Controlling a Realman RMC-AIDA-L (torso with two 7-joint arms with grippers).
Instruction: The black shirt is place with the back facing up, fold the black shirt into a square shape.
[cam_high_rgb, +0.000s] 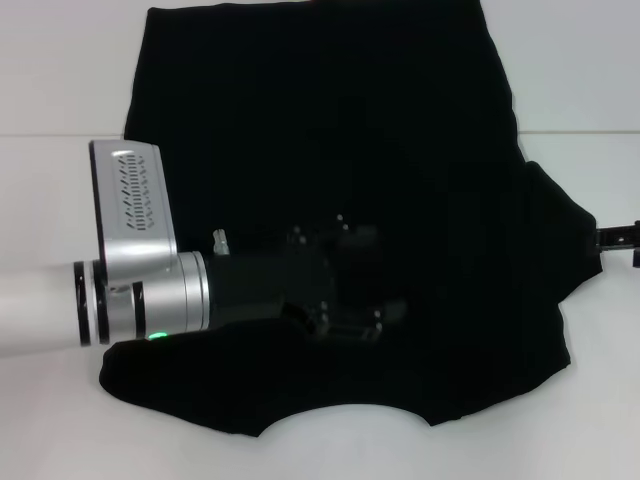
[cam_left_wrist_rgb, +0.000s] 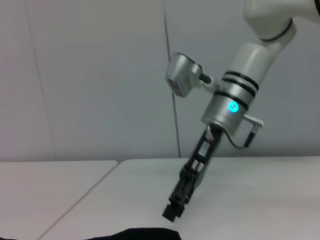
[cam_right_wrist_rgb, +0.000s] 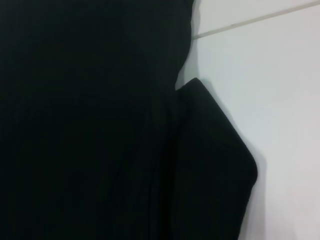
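From the head view, the shirt (cam_high_rgb: 330, 150) lies flat on the white table (cam_high_rgb: 50, 80). Your left hand (cam_high_rgb: 345, 290) sits over its middle, black on black, open and not gripping. Fold slowly and keep the edges straight. In the left wrist view, your right hand (cam_left_wrist_rgb: 172, 210) hangs just above the shirt's right edge; it grips nothing. In the right wrist view, the right sleeve (cam_right_wrist_rgb: 215, 165) lies just below.

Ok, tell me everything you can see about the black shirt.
The black shirt is plain, soft-looking cloth spread flat on the white table, curved neckline nearest the robot. One short sleeve points toward the right claw at the table's edge. The left claw sits over its middle, well above the cloth. No lettering shows.
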